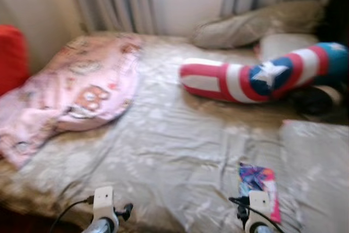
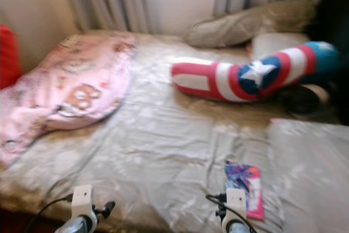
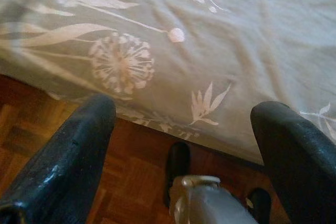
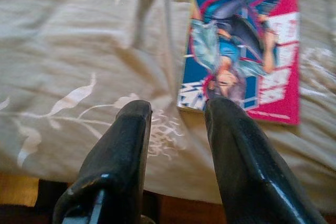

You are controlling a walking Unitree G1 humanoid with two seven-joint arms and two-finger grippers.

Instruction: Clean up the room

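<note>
Colorful book (image 4: 244,45) lies flat near the bed's (image 1: 174,151) front edge, just ahead of our right gripper (image 4: 176,114), fingers spread and empty. Left gripper (image 3: 184,124) spread too, over the bed edge. We should slide one finger under the book's near edge, then pinch.

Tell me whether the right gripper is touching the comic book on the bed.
Cannot tell. In the right wrist view one black finger of the right gripper overlaps the near edge of the comic book, but neither contact nor gap shows plainly.
</note>
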